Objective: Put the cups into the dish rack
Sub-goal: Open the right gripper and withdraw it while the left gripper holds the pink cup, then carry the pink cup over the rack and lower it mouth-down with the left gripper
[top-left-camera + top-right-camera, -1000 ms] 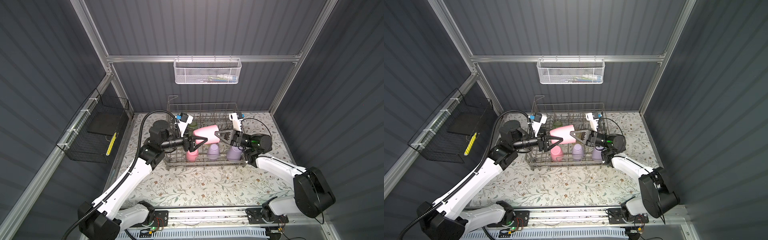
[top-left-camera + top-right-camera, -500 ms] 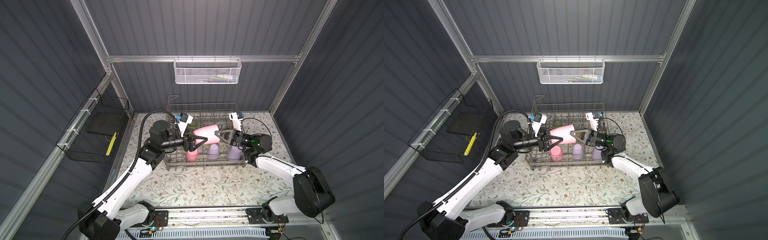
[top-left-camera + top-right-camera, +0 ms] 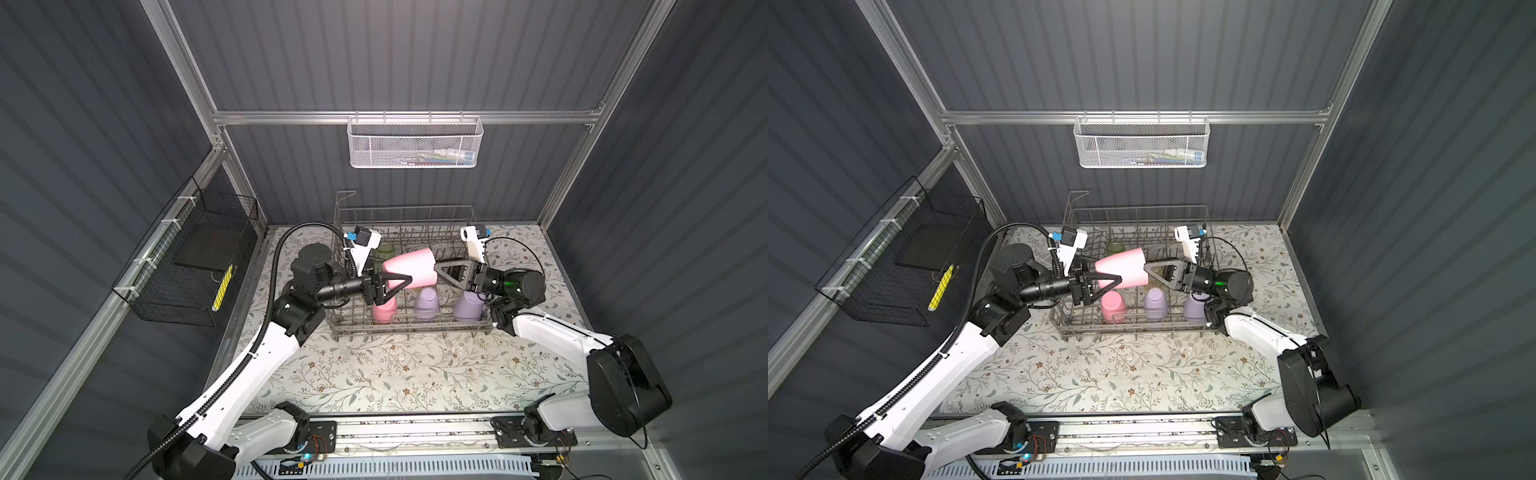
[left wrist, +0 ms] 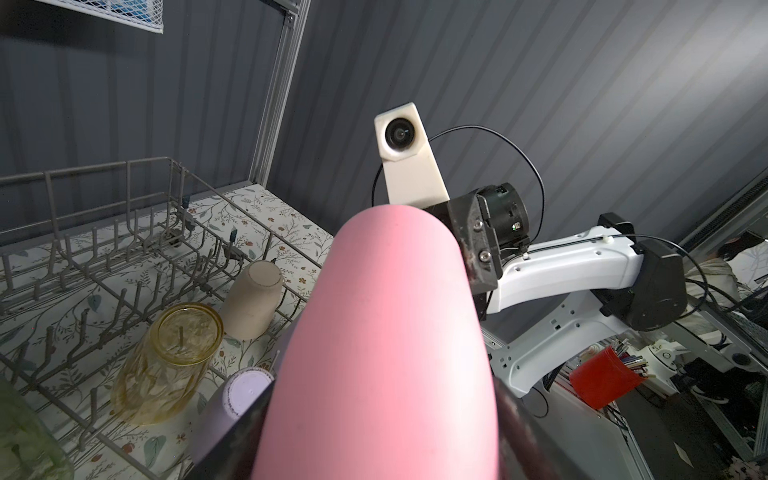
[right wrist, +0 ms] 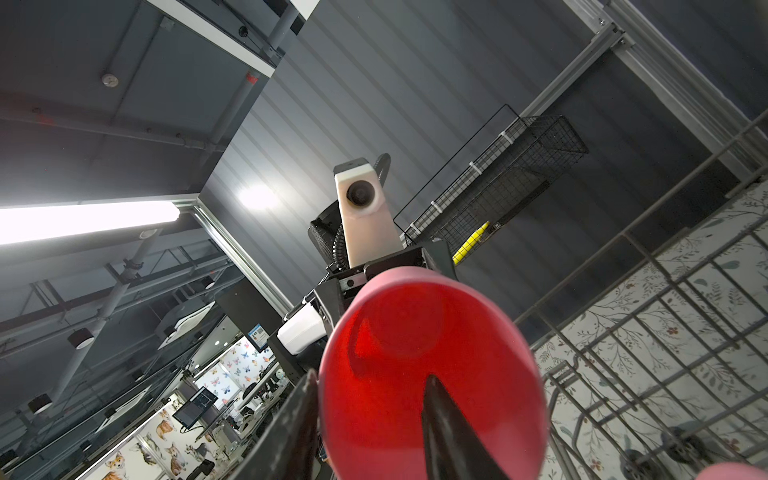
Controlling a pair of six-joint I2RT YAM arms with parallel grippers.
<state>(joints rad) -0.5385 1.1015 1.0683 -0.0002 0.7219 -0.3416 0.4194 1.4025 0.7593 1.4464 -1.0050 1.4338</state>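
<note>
My two top views look steeply down from far above, both showing the grey metal wire dish rack (image 3: pixel 415 222). Each wrist camera sits close behind its jaws, facing the other along the pink plastic tumbler (image 4: pixel 386 332) between them.

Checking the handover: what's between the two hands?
In both top views, the pink cup lies sideways above the dish rack, its base in the left hand, its rim at the right hand.
</note>
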